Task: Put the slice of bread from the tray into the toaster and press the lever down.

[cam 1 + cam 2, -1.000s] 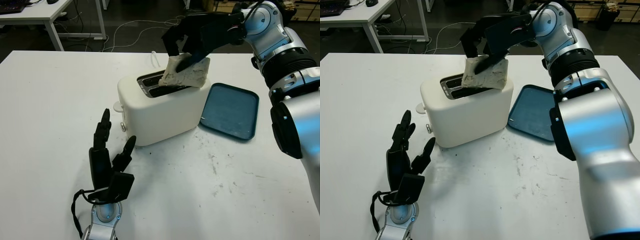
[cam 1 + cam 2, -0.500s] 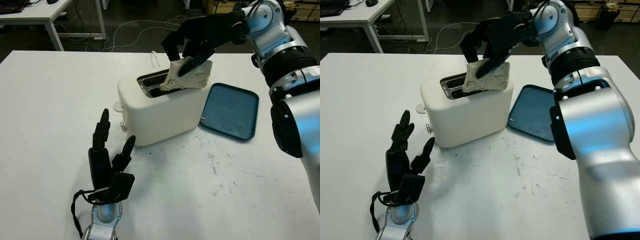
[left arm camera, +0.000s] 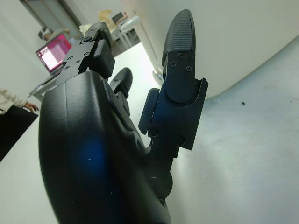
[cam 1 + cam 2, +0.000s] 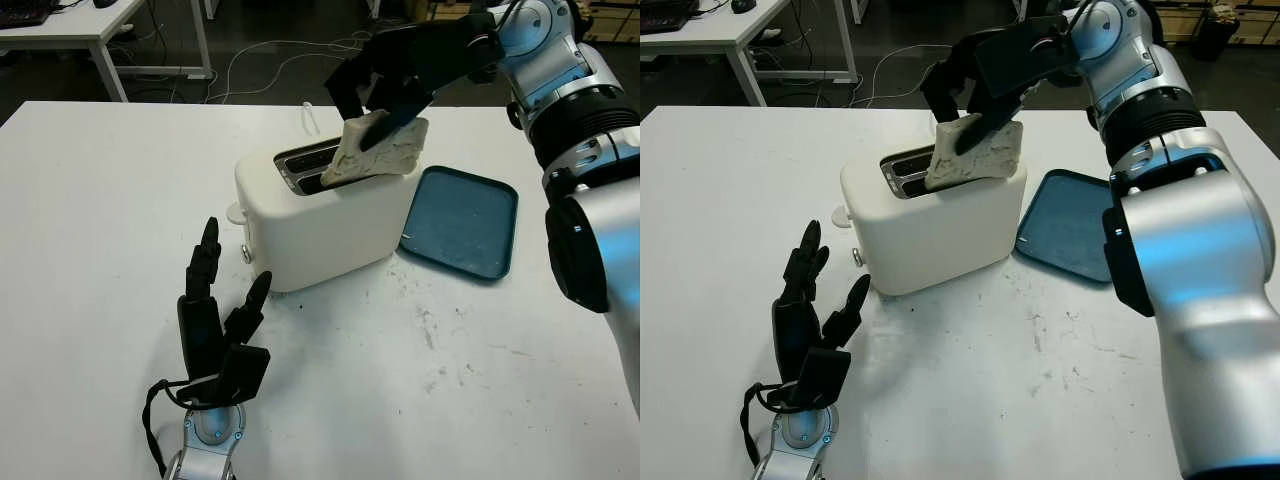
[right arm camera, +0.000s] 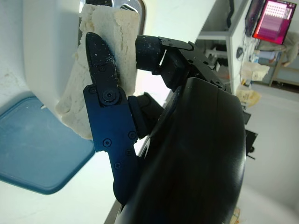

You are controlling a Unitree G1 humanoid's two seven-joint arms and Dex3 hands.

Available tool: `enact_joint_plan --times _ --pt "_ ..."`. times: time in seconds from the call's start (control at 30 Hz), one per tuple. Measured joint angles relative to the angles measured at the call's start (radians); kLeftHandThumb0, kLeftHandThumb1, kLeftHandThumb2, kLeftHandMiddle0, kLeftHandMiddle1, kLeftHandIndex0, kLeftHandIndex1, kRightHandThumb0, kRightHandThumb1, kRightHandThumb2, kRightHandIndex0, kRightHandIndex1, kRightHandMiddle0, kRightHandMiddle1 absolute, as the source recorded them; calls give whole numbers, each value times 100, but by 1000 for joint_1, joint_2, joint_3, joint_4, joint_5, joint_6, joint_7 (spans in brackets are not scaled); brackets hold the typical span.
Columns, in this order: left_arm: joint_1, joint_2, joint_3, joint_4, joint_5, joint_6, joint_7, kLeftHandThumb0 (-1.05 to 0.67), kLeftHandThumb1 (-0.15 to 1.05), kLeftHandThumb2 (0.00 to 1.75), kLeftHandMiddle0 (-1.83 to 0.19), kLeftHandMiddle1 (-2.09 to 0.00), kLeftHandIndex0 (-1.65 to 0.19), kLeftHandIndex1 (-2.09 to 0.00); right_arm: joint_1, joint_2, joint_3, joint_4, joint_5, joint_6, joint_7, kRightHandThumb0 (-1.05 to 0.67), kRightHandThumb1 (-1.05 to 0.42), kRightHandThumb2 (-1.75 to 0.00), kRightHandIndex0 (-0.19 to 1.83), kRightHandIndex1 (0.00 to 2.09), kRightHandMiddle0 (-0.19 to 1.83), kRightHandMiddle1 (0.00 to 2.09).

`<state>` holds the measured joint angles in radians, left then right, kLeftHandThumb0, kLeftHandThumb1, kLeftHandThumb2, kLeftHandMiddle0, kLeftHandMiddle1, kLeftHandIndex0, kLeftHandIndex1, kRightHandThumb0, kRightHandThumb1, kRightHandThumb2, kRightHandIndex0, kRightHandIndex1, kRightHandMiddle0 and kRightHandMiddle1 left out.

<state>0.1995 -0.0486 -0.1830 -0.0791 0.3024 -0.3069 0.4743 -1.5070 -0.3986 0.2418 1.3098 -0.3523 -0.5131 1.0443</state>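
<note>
Two slots run along the top of the cream-white, round-cornered plastic toaster (image 4: 320,215), which stands near the middle of the white tabletop (image 4: 100,200). The pale, rough-edged slice of bread (image 4: 385,150) leans tilted over the nearer slot, its lower edge at the slot mouth and most of it above the top. Just beside the toaster, at 3 o'clock from it, the dark blue rectangular plastic tray (image 4: 465,225) lies flat with its raised rim close to the toaster's side; I cannot tell whether they touch. From 9 o'clock round to 6 o'clock of the toaster the tabletop is bare, with small dark specks at 5 o'clock. A small knob (image 4: 247,254) and a rounded tab (image 4: 236,212) stick out of the toaster's end at 8 o'clock.

Beyond the far edge, at 12 o'clock, lie a dark floor with loose cables (image 4: 260,60) and another white desk (image 4: 90,30) at 11 o'clock.

The right hand (image 4: 385,85) reaches in from 2 o'clock, above the toaster, its black fingers (image 5: 105,100) clamped on the bread's faces. The left hand (image 4: 215,325) is open, at 7 o'clock from the toaster, near it, fingers pointing towards it.
</note>
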Motion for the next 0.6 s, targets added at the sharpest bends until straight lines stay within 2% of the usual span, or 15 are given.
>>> enact_joint_plan --times 0.27,0.6 --pt "6 0 -19 0 2 0 8 -61 92 32 -1 -65 -24 0 15 28 17 -2 -13 -30 -43 -42 -92 -8 105 175 85 175" --pt "15 1 -33 -2 4 1 33 -59 92 32 -3 -62 -24 0 49 66 80 -20 -35 -93 -148 -37 -92 -5 105 175 85 175"
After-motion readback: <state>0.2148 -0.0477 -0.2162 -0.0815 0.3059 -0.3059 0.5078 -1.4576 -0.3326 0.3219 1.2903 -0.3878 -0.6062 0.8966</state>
